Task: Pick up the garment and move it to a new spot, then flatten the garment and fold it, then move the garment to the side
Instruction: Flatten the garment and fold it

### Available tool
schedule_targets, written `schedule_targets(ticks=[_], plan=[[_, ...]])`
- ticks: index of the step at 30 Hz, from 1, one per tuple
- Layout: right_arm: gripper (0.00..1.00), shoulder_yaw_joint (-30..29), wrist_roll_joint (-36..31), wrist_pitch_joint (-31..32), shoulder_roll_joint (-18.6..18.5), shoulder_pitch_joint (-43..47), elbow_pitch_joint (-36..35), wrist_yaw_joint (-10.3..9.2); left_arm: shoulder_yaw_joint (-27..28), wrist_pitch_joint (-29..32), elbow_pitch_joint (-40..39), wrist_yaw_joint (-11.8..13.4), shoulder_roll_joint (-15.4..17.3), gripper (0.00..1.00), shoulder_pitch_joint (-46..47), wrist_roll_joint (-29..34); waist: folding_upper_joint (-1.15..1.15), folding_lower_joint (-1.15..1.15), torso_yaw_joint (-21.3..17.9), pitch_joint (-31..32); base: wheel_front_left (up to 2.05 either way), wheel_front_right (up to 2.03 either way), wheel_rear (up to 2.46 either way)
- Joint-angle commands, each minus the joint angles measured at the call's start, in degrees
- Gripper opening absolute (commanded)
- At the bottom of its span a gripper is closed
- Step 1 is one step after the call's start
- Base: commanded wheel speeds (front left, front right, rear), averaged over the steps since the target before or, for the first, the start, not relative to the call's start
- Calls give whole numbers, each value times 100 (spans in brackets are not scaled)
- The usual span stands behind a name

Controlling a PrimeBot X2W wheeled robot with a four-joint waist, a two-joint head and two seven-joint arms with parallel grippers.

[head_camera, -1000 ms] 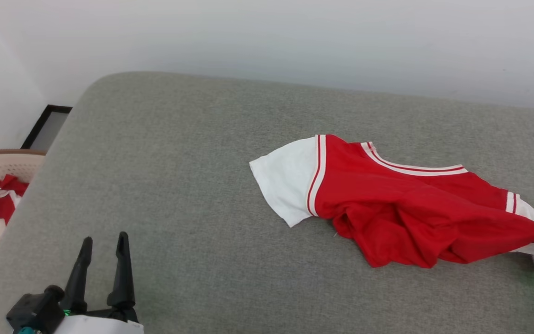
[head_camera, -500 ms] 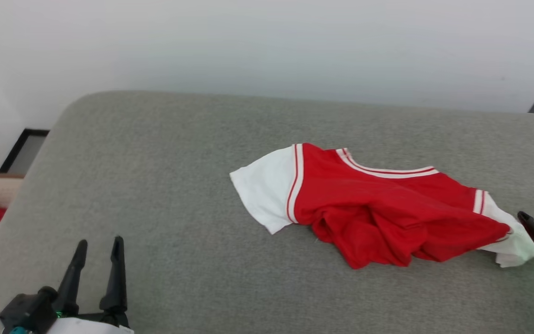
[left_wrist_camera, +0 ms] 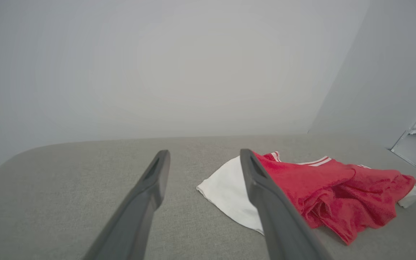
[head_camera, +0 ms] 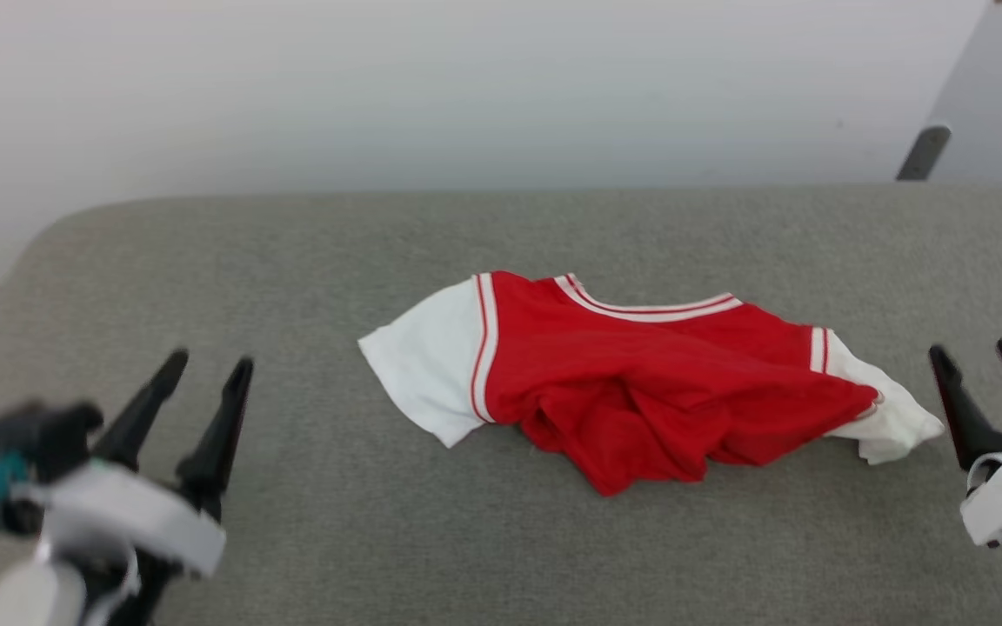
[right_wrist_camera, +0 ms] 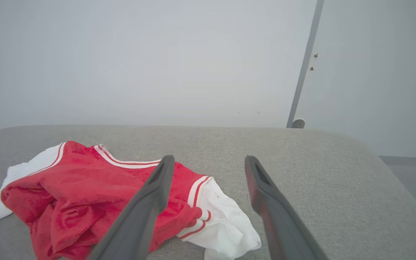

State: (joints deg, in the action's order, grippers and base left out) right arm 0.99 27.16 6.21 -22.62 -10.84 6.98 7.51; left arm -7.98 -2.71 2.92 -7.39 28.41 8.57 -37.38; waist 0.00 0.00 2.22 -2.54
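Garment (head_camera: 640, 382) crumpled on grey cushion (head_camera: 292, 261), well right of left gripper (head_camera: 211, 360), just left of right gripper (head_camera: 971, 349). Both released, fingers spread, empty. Likely soft, light, limp; pinch its outer ends.

Garment (head_camera: 640, 382): red, white sleeves, crumpled; centre of grey cushioned surface (head_camera: 310, 252).
Left gripper (head_camera: 210, 363): 8 o'clock of garment, well apart, fingers spread.
Right gripper (head_camera: 975, 349): 3 o'clock, near one sleeve, fingers spread.

Red garment (head_camera: 640, 382), white sleeves, red-and-white striped trim; grey cushion (head_camera: 292, 261).
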Motion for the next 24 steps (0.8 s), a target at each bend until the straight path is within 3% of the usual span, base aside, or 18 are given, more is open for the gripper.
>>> schedule_targets(ticks=[1, 10, 17, 24], plan=[[100, -46, -28, -40, 59, 42, -70, -4, -31, 61, 2, -14, 38, 100, 122, -78, 0, 0, -146, -159, 0, 0, 0], [100, -440, -643, -307, 805, 130, -1050, -4, -936, 1985, 832, -14, 730, 100, 1918, -1231, 0, 0, -528, -779, 0, 0, 0], [100, -485, -656, -395, 867, -93, -1120, -4, -1500, 3271, 1876, -14, 781, 100, 3120, -1642, 0, 0, -770, -1276, 0, 0, 0], [100, -527, -696, -446, 909, -170, -1168, -4, -1905, 3832, 2699, -15, 684, 100, 3774, -1675, 0, 0, -879, -1662, 0, 0, 0]])
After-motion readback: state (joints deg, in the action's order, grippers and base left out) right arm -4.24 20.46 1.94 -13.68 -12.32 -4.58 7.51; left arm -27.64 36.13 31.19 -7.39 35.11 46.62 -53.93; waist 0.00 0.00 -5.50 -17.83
